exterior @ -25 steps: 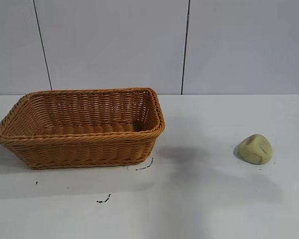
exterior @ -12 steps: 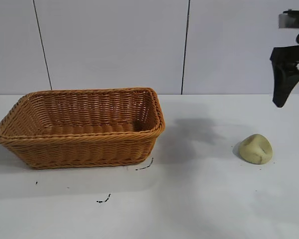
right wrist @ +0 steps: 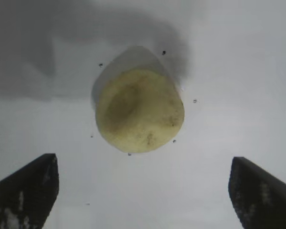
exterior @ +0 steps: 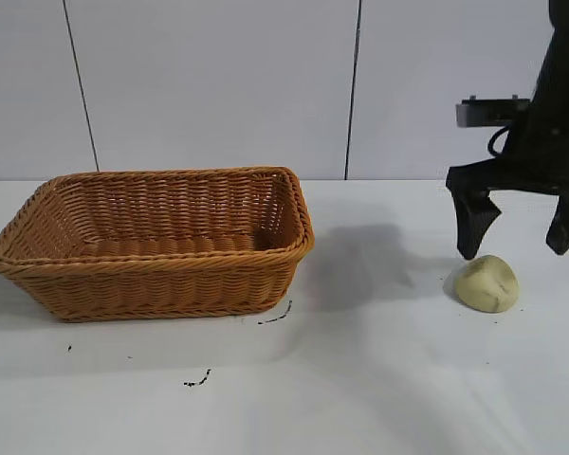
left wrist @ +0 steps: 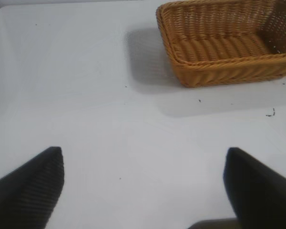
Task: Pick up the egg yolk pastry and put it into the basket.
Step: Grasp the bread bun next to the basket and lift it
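The egg yolk pastry, a pale yellow dome with a dent, lies on the white table at the right; it also shows in the right wrist view. My right gripper is open, pointing down, just above and behind the pastry, its fingers wide apart; in the right wrist view the gripper is empty. The orange-brown wicker basket stands empty at the left, also in the left wrist view. My left gripper is open and empty, away from the basket; it is out of the exterior view.
The white table carries small dark marks in front of the basket. A pale panelled wall stands behind the table. Crumbs dot the surface round the pastry.
The right arm has come down from the upper right and moved left; its open gripper now hangs just above the pastry. The pastry and the basket have not moved.
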Controlling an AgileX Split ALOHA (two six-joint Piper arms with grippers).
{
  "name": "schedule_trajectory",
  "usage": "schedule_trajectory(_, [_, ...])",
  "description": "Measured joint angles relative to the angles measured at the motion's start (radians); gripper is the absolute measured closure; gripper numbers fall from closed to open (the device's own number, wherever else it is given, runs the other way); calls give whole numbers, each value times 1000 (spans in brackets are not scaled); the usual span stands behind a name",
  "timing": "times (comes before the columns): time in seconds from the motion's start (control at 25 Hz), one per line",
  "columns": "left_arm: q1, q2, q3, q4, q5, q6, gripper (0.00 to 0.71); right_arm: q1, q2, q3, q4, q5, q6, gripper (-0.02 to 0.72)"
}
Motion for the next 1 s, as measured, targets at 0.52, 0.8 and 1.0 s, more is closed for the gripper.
schedule_trajectory(0.52, [0,0,0,0,0,0,17,0,98,-1,8,-75,17,186])
schedule_trajectory(0.8, [0,0,0,0,0,0,17,0,55,-7,0,-68,18,504])
schedule_trajectory(1.0, [0,0,0,0,0,0,17,0,-32,-84,0,43,18,517])
